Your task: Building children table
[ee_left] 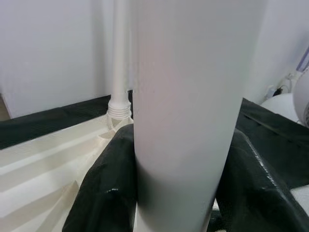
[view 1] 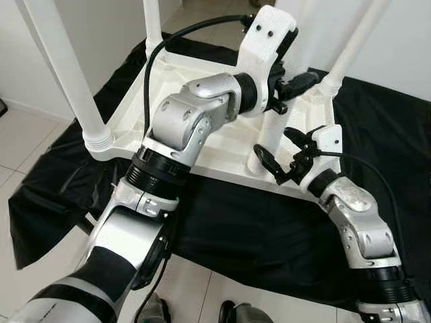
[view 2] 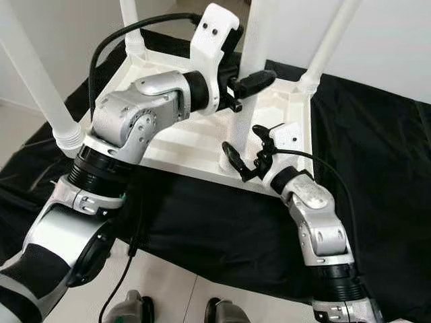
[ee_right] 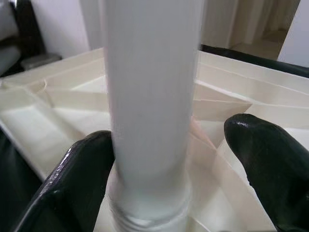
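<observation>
A white children's table [view 1: 222, 145] lies upside down on a black cloth [view 1: 269, 235], with its legs pointing up. My left gripper [view 1: 286, 91] is shut on the near right leg [view 1: 273, 138], partway up; the left wrist view shows both black fingers [ee_left: 106, 193] pressed against that leg [ee_left: 188, 96]. My right gripper [view 1: 279, 149] is open around the same leg at its threaded base. In the right wrist view one finger [ee_right: 82, 179] touches the leg [ee_right: 149, 96] and the other stands apart. Three other legs, such as the near left leg [view 1: 67, 74], stand in their sockets.
The black cloth covers a raised work table on a pale tiled floor [view 1: 27, 134]. White walls close in behind the table. A far right leg [view 1: 353, 47] rises close beside my left wrist. My feet [view 1: 236, 313] stand below the cloth's near edge.
</observation>
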Motion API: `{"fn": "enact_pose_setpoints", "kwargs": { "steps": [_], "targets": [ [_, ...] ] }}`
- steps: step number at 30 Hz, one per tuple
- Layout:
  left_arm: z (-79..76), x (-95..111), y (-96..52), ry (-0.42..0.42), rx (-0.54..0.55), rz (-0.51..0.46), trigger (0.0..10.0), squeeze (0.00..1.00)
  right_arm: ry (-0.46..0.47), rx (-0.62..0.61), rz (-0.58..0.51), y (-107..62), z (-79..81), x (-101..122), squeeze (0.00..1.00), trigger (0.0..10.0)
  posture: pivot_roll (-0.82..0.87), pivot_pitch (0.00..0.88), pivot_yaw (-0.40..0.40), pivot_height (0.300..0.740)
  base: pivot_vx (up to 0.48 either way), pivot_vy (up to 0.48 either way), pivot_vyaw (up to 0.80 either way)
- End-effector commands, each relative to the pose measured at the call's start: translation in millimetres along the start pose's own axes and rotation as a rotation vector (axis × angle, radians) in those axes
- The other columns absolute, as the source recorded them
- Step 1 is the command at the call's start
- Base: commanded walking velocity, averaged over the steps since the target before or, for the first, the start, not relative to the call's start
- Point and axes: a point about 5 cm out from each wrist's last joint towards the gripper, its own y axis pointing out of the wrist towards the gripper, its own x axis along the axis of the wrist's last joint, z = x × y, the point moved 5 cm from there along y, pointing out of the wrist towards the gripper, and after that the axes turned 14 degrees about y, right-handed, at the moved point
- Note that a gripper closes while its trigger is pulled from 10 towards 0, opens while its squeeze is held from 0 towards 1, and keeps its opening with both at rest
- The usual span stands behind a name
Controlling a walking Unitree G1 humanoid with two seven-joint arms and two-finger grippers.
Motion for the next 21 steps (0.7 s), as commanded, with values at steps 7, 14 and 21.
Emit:
{"fn": "enact_pose_setpoints", "kwargs": {
  "steps": [7,14,21],
  "targets": [
    [-6.1,28.9,7.6,0.092,0.01,-0.073,10.0,0.0,0.041,-0.031,-0.029,16.3,6.0,8.0,0.0,9.7,0.05,0.131,-0.068,0.74,0.0,0.0,0.0],
    [-12.0,32.7,9.2,0.115,0.004,-0.081,10.0,0.0,0.051,-0.05,-0.058,27.4,7.9,14.7,0.0,6.5,0.06,0.121,-0.067,0.74,0.0,0.0,0.0],
    [-20.8,36.3,10.5,0.141,-0.009,-0.088,10.0,0.0,0.049,-0.077,-0.067,32.1,4.7,19.4,0.0,4.0,0.07,0.117,-0.074,0.74,0.0,0.0,0.0]
  ]
}}
